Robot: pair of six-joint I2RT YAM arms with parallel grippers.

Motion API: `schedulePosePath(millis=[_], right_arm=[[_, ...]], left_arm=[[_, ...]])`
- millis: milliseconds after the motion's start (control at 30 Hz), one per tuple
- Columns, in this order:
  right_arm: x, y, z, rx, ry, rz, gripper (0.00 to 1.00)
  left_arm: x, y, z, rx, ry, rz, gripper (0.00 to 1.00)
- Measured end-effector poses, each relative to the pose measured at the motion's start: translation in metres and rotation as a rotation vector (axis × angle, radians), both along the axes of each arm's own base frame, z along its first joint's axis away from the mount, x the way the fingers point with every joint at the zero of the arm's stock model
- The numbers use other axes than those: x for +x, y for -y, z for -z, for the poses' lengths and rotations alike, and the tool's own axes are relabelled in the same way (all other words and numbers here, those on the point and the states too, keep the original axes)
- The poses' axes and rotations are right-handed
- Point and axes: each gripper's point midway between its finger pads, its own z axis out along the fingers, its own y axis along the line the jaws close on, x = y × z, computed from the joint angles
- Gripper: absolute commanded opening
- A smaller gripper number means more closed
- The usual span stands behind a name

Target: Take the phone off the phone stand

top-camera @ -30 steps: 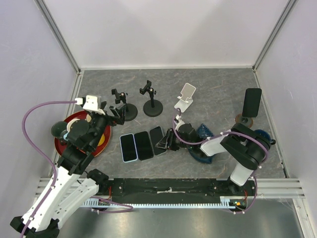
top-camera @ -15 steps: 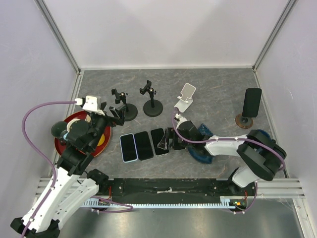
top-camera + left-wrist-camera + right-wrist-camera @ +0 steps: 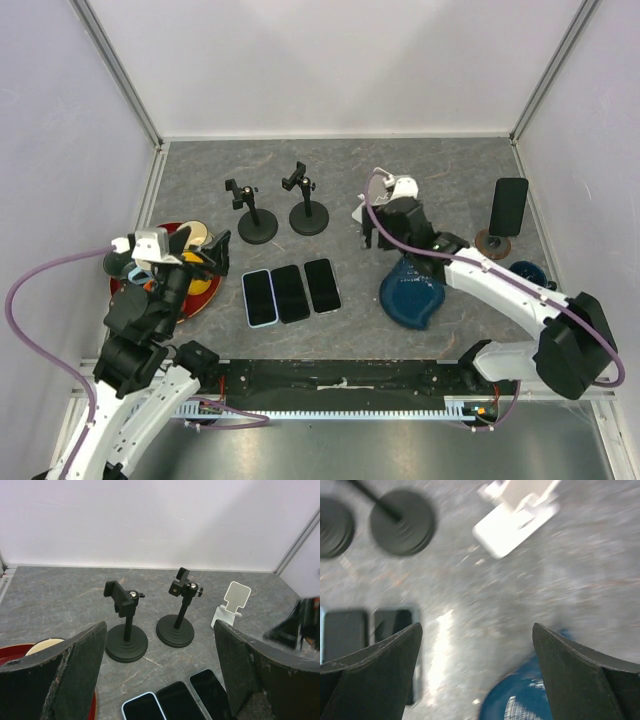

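A black phone [image 3: 511, 205] stands upright on a small round brown stand [image 3: 492, 240] at the far right of the table. My right gripper [image 3: 392, 240] is open and empty. It hangs over the white folding stand [image 3: 378, 182], well left of that phone. In the right wrist view [image 3: 477, 675] the white stand [image 3: 515, 520] is blurred, with nothing between the fingers. My left gripper [image 3: 205, 252] is open and empty over the red plate [image 3: 205, 290]. In the left wrist view [image 3: 160, 670] it faces two empty black clamp stands [image 3: 126, 630].
Three phones [image 3: 291, 292] lie flat in a row at mid-table and also show in the left wrist view [image 3: 175, 700]. A blue bowl [image 3: 412, 295] lies under my right arm. Two black clamp stands [image 3: 305, 205] stand behind the phones. A small blue object [image 3: 525, 272] is near the brown stand.
My right gripper let go of the third flat phone and swung back and right to the white stand. My left arm drew back toward the near left over the red plate.
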Motion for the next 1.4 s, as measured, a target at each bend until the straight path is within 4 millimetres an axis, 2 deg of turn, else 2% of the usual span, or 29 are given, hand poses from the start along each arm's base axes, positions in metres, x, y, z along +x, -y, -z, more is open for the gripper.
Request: schedulePosePath(millis=[100, 233, 300, 467, 633, 767, 967, 1200, 1400], right_arm=[[0.03, 0.047, -0.03, -0.099, 0.083, 0.134, 0.98], [0.061, 0.11, -0.063, -0.193, 0.147, 0.292, 0.98], [0.074, 0.163, -0.073, -0.226, 0.15, 0.416, 0.98], [0.081, 0.254, -0.083, -0.244, 0.141, 0.628, 0.98], [0.082, 0.312, -0.079, -0.206, 0.115, 0.743, 0.98], [0.096, 0.335, -0.078, -0.197, 0.106, 0.759, 0.98], [0.12, 0.344, -0.071, -0.219, 0.103, 0.643, 0.98], [0.119, 0.356, -0.059, -0.251, 0.082, 0.548, 0.98], [0.118, 0.356, -0.042, -0.241, 0.077, 0.469, 0.98]], left_arm=[[-0.007, -0.009, 0.007, -0.006, 0.006, -0.025, 0.94], [-0.012, -0.013, 0.017, -0.01, 0.009, -0.034, 0.94], [-0.016, -0.015, 0.021, -0.013, 0.015, -0.032, 0.93], [-0.023, -0.018, 0.024, -0.027, 0.041, -0.025, 0.93], [-0.03, -0.021, 0.024, -0.045, 0.069, -0.021, 0.93], [-0.033, -0.022, 0.02, -0.056, 0.086, -0.019, 0.92], [-0.036, -0.021, 0.02, -0.062, 0.094, -0.008, 0.92], [-0.036, -0.017, 0.021, -0.057, 0.095, 0.015, 0.92], [-0.037, -0.013, 0.021, -0.054, 0.095, 0.033, 0.92]])
